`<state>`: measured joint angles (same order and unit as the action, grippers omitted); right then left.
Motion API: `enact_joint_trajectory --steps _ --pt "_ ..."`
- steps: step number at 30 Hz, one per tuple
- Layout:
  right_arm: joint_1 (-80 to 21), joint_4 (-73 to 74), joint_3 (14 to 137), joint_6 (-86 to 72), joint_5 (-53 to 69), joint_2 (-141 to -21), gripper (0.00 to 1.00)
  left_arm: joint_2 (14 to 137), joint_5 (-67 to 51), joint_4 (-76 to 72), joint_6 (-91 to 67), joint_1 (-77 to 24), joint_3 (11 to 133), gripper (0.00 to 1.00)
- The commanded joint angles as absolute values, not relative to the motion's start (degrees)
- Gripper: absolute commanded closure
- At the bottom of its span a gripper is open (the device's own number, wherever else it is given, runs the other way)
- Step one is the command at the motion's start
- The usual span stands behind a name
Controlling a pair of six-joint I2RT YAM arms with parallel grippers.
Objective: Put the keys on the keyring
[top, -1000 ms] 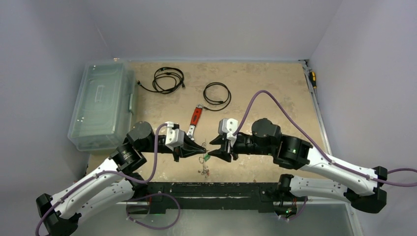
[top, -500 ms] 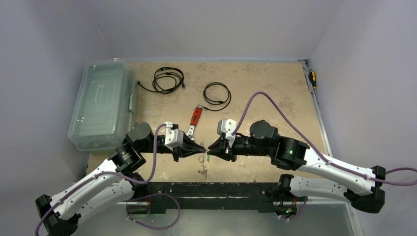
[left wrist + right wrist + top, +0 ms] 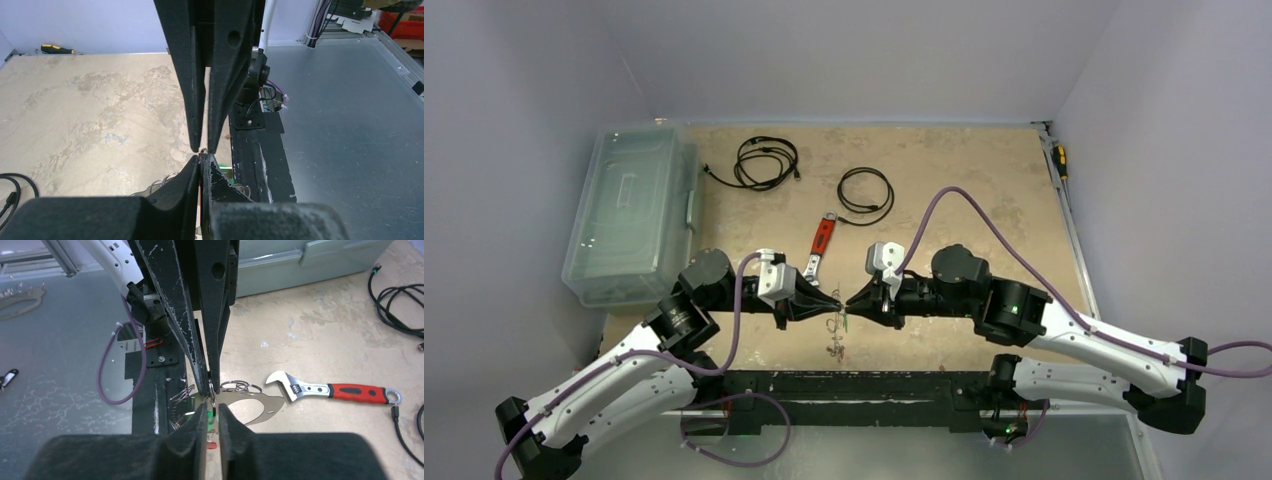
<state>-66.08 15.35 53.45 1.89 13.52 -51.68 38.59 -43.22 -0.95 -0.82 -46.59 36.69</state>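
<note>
Grippers meet tip to tip just above the near edge of the table (image 3: 984,190), so we judge the threading itself to be the step in hand. Our left gripper (image 3: 209,384) is pressed together on the thin wire of the keyring (image 3: 235,386). The ring hangs in the air between the two arms, with a flat silver tag (image 3: 257,407) and a few loops dangling beside it. Our right gripper (image 3: 212,409) is narrowed at the ring's wire, and from its own wrist view we see the green key's plastic head below the fingertips. A scrap of red (image 3: 212,445) lower down is probably the other key, though too little shows for us to be sure.

To do this well, we would hold the left arm rigid as the anvil and let only the right arm travel, in small, slow moves along the line of the wire. We cannot see the key's hole or the opening in the ring, since both are hidden behind the fingers. We would therefore lean on the right wrist view and stop if the wire bows. That wire looks springy and will likely dodge sideways under a push, and the smooth plastic head may swivel as it hangs. We should let go only once the key plainly hangs on the ring. The wrench (image 3: 350,391) lies well apart on the table and needs no attention.
</note>
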Motion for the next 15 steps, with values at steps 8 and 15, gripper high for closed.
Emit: enact_joint_trajectory --steps 8,15 --pt "-66.36 13.22 52.22 0.79 16.17 -51.53 0.78 37.53 -42.47 -3.78 -0.26 -46.7 38.59 1.0" --pt "-66.36 12.6 51.86 0.8 15.49 -51.54 0.63 37.45 -42.49 -3.78 -0.26 -46.76 38.61 1.0"
